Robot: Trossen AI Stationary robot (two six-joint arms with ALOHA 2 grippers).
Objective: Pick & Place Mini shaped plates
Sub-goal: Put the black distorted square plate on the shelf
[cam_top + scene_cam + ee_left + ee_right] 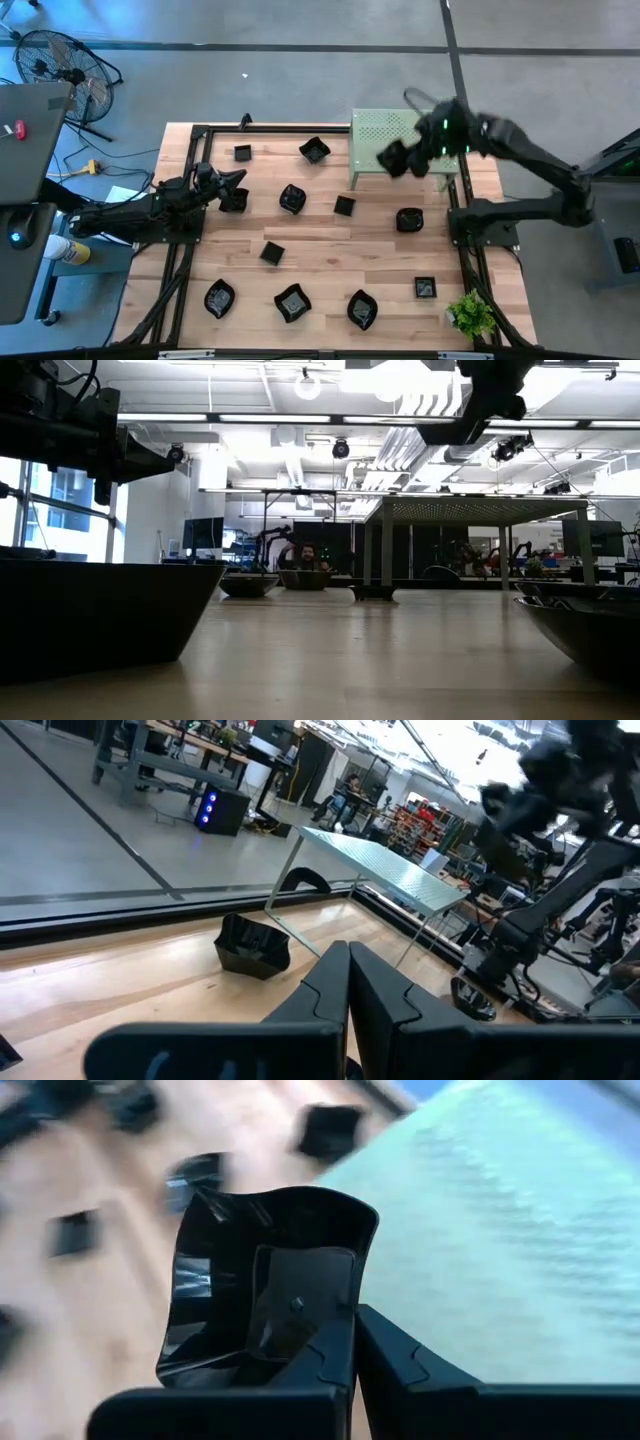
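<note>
Over green stand (385,135), held plate (262,1285)

A pale green perforated stand (385,140) sits at the bench's (330,255) far edge, right of centre. A small green plant (470,315) stands at the near right corner. On the floor off the far left corner stands a fan (60,65)
</note>
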